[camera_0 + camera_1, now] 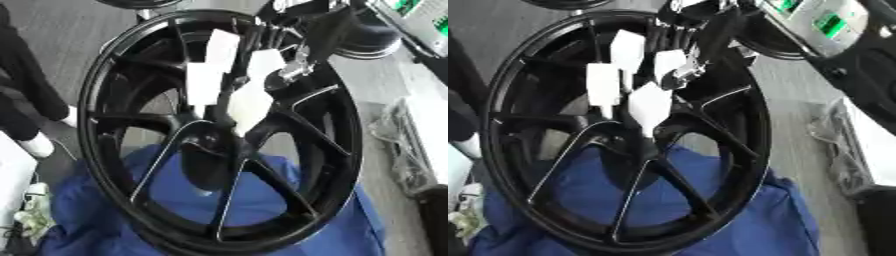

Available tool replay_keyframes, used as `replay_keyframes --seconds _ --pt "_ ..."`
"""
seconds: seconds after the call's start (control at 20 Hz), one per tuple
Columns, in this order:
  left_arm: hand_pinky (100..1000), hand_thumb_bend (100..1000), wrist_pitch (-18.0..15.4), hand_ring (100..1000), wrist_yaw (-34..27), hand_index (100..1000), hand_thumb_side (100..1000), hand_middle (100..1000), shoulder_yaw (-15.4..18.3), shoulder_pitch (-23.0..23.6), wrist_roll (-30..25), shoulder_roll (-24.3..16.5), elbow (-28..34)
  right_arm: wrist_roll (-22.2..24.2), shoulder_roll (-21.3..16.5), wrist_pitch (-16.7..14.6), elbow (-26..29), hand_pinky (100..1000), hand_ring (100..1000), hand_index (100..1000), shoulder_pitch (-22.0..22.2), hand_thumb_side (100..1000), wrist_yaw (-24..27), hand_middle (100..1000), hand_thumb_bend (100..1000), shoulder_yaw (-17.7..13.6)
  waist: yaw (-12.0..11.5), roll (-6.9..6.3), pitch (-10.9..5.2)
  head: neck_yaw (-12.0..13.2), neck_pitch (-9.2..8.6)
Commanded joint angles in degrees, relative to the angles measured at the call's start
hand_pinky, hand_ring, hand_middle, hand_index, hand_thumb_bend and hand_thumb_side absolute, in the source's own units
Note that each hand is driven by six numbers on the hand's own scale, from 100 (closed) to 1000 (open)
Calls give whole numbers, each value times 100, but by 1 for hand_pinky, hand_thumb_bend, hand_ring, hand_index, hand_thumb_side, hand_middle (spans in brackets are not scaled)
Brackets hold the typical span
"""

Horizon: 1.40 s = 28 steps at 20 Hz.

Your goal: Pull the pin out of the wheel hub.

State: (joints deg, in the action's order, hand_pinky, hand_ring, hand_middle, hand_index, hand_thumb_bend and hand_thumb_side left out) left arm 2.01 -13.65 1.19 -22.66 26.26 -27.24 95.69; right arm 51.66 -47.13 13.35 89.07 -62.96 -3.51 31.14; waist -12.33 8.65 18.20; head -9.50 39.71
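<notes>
Black wheel hub, right hand at centre

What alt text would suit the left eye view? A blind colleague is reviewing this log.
A robot hand with black fingers reaches down from the top onto the centre of a large black spoked wheel. The wheel stands tilted on a blue cloth over a grey floor. The pin itself cannot be made out.
</notes>
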Motion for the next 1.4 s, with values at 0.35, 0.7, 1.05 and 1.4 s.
replay_keyframes --seconds 0.35,0.7,1.05,1.4 --pt "677 113 -11 728 -2 685 851 609 2 -78 -28 -167 83 31 -74 40 -110 798 727 791 -88 247 -91 701 409 -143 9 -48 -80 -45 11" --pt "677 112 -10 730 -6 685 851 609 0 -76 -39 -176 80 31 -55 -53 -184 796 722 787 -97 119 -101 695 363 -133 16 -50 -75 -54 15" --pt "677 111 0 732 -10 684 851 609 -19 -80 -67 -180 75 31 16 -47 -267 787 706 775 -125 125 -75 682 359 -123 20 -55 -62 -73 18" --pt "678 112 15 734 -13 684 853 609 -50 -85 -104 -179 71 31 105 -16 -362 780 694 763 -161 115 -63 666 349 -74 16 -55 -52 -88 28"
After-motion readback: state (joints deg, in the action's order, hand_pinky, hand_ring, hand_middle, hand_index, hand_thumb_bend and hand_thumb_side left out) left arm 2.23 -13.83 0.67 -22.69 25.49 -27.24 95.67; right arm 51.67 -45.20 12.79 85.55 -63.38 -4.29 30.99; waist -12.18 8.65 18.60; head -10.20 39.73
